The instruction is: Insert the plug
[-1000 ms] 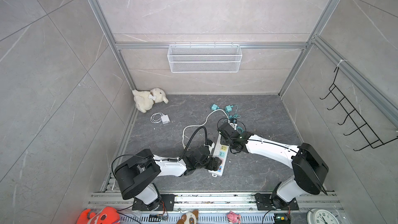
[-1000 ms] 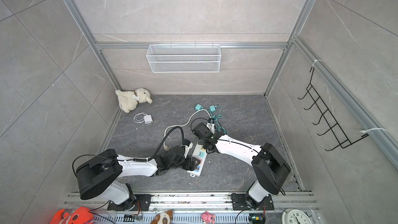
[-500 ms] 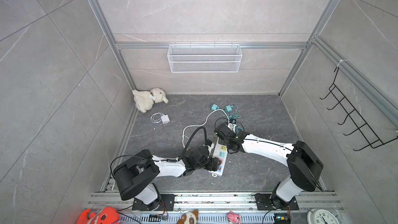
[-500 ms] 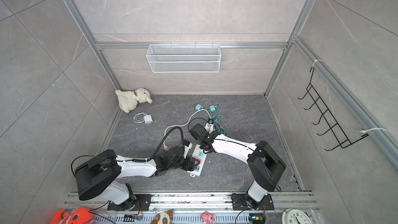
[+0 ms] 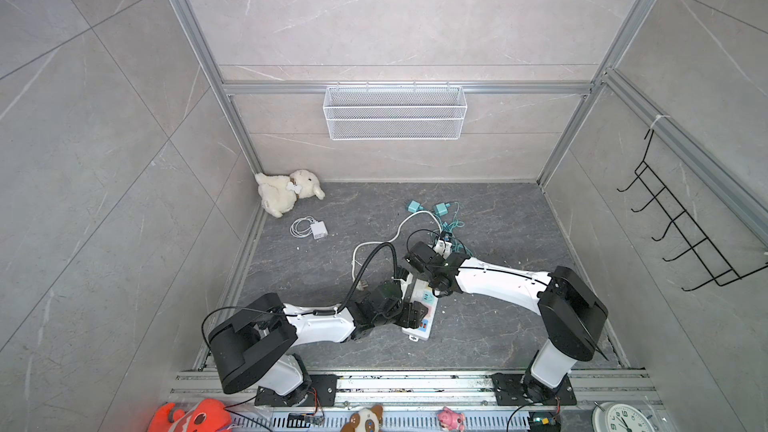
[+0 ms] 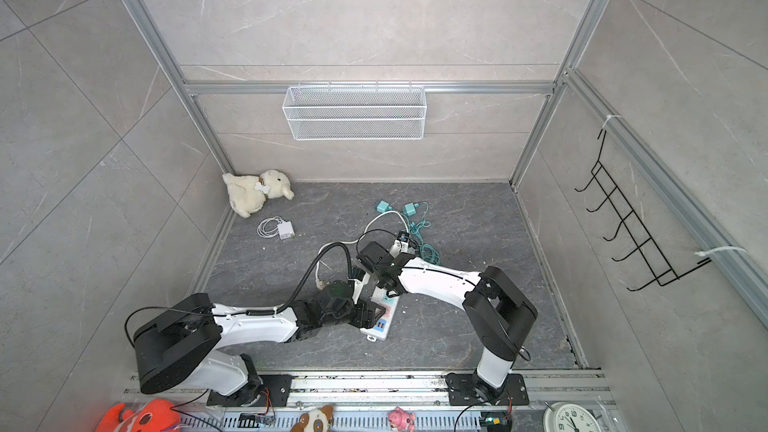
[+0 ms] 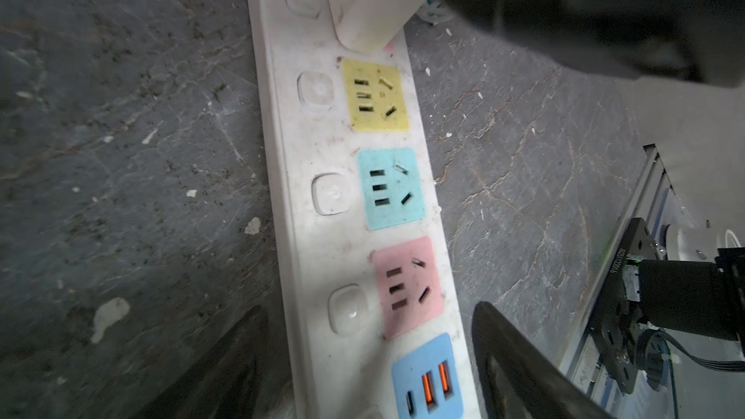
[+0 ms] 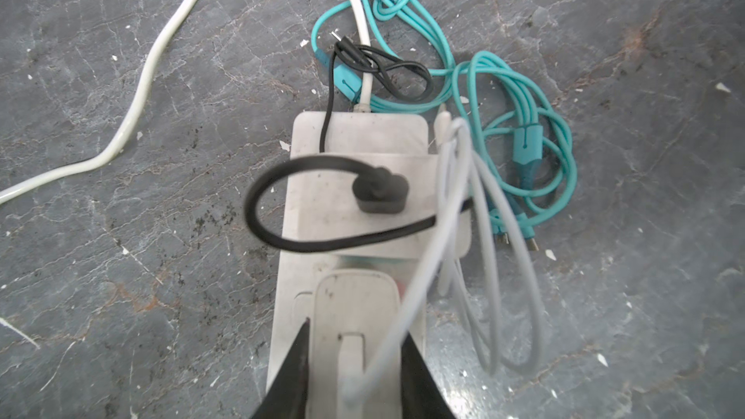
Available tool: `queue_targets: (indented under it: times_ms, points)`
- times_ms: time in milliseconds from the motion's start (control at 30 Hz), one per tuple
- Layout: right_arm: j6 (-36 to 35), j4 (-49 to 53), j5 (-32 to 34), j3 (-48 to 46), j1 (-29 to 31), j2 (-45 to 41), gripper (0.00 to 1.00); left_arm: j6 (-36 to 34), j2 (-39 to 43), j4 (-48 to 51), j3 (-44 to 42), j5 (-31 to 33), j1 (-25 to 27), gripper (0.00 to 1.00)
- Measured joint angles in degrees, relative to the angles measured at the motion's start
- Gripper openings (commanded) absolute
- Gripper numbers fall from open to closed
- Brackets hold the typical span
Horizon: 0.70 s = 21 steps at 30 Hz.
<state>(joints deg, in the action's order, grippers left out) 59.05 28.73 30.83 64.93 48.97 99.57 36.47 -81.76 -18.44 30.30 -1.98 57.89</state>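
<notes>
Desk (image 5: 498, 222): one strip (image 7: 306, 235), two pincers at it.

Right pincer (image 8: 356, 330) clamps the one white plug (image 8: 354, 296). The plug sits on the strip's face just beside the yellow socket (image 7: 375, 94); how deep it is seated, cannot tell.

Left pincer (image 7: 369, 316) is wide, its two fingers (image 7: 516, 364) flanking the strip's USB end.

Free sockets: three. Buttons seen: four. One black plug (image 8: 381, 193) stands further along the strip. Two teal chargers (image 5: 414, 204) lie apart.
</notes>
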Motion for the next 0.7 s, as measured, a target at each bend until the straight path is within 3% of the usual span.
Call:
queue_targets:
  times_ms: [133, 367, 700]
  points:
    - [0.13, 1.05, 0.28, 1.05, 0.07, 0.9, 0.09, -0.74, 5.46, 3.58, 0.0, 2.51, 0.0, 0.85]
    - [0.07, 4.5, 1.16, 4.39, 0.55, 3.48, 0.12, -3.1, 17.66, 14.27, 0.0, 12.35, 0.0, 0.94]
    - [0.04, 4.17, 0.57, 4.04, 0.44, 2.86, 0.34, -2.69, 29.03, 29.51, -1.14, 28.2, -1.81, 0.99]
